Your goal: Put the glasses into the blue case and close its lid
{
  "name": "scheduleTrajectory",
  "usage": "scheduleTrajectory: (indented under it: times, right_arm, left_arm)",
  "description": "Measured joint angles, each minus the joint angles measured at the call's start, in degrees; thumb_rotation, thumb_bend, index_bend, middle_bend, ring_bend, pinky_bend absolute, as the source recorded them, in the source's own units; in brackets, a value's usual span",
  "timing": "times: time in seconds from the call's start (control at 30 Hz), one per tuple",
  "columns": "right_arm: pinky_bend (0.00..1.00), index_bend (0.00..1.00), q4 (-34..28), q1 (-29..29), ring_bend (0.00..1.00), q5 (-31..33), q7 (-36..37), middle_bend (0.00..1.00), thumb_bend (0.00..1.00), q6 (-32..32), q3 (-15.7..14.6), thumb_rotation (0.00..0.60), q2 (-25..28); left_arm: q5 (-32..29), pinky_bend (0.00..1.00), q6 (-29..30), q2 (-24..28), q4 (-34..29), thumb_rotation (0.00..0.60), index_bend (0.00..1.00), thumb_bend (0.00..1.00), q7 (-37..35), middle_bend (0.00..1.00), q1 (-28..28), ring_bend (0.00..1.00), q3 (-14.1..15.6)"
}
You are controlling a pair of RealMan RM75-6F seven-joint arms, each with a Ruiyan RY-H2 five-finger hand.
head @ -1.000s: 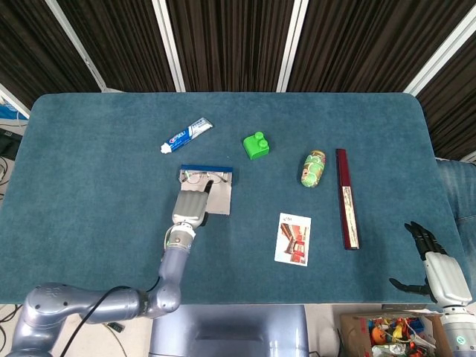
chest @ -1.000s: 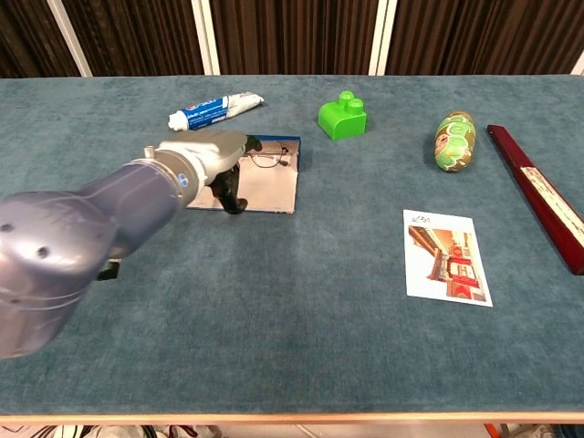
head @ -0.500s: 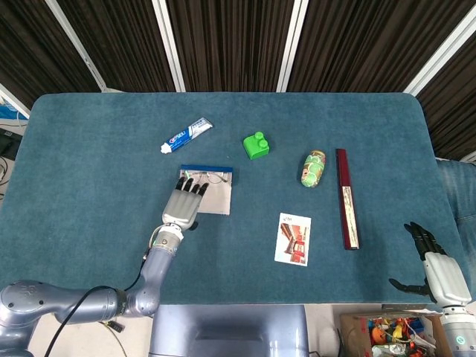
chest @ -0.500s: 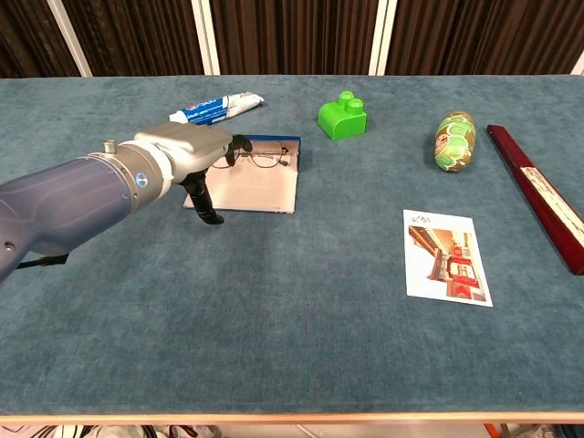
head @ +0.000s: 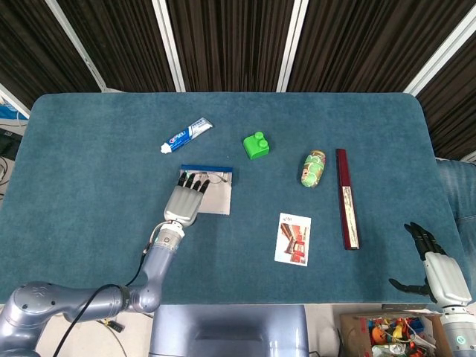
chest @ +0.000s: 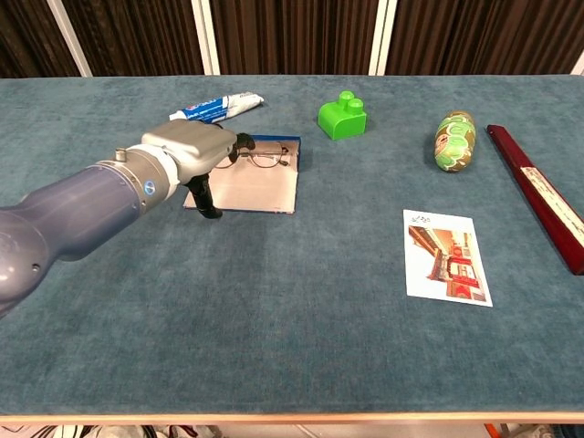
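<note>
A: While the left hand (head: 182,203) hovers over the near left part of the blue case (head: 218,199), where do the glasses (chest: 263,158) sit?

B: They lie inside the open case, along its far edge, just under the blue rim. In the chest view the thin wire frame and the right lens show plainly, to the right of the hand's dark fingertips (chest: 243,143).

A: Is the hand holding them?

B: No. Its fingers are stretched forward and a little apart, with nothing between them. The tips reach the left end of the glasses; whether they touch the frame I cannot tell. The thumb (chest: 204,198) points down toward the case's pale lining.

A: And the lid?

B: The case lies flat and open on the teal table (head: 89,163), its light grey inside facing up.

A: The right hand (head: 439,271)?

B: It shows only in the head view, off the table's near right corner, well apart from everything. Its dark fingers are spread and it holds nothing.

A: What else is on the cloth?

B: A toothpaste tube (head: 187,134) lies beyond the case to the left. A green toy brick (head: 255,145) stands beyond it to the right. Further right there is a green printed packet (head: 313,169), and just beside that a long dark red box (head: 346,198) with a pale label, running front to back. A picture card (head: 293,239) lies nearer the front edge, between the case and the red box.
</note>
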Motion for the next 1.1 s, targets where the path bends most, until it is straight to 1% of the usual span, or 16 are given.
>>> scheduleTrajectory:
  times: [0.37, 0.5, 0.73, 0.87, 1.1]
  right_arm:
    - [0.18, 0.02, 0.05, 0.03, 0.03, -0.09, 0.1, 0.0, 0.13, -0.04, -0.02, 0.6, 0.0]
    - [0.18, 0.02, 0.06, 0.04, 0.03, -0.08, 0.11, 0.0, 0.13, -0.06, -0.01, 0.6, 0.01]
    - [0.18, 0.02, 0.05, 0.03, 0.03, -0.1, 0.05, 0.0, 0.13, -0.05, -0.03, 0.6, -0.02]
    - [0.18, 0.02, 0.05, 0.05, 0.03, -0.15, -0.01, 0.0, 0.13, -0.04, -0.04, 0.6, -0.03]
    - [0.18, 0.02, 0.07, 0.03, 0.03, -0.16, -0.02, 0.0, 0.13, 0.0, -0.05, 0.6, -0.06]
  left_arm:
    - [2.86, 0.05, 0.66, -3.24, 5.18, 0.6, 0.09, 0.21, 1.59, 0.12, -0.59, 0.03, 0.95]
    - [3.45, 0.05, 0.51, -3.73, 5.81, 0.6, 0.08, 0.19, 1.43, 0.11, -0.23, 0.03, 1.13]
    - [3.86, 0.05, 0.41, -4.16, 6.13, 0.6, 0.08, 0.19, 1.6, 0.11, 0.22, 0.03, 0.92]
    - [3.98, 0.05, 0.27, -4.26, 6.04, 0.6, 0.08, 0.16, 1.6, 0.11, 0.44, 0.03, 0.7]
    - [3.24, 0.05, -0.59, -4.36, 5.69, 0.6, 0.08, 0.16, 1.68, 0.11, 0.68, 0.03, -0.07]
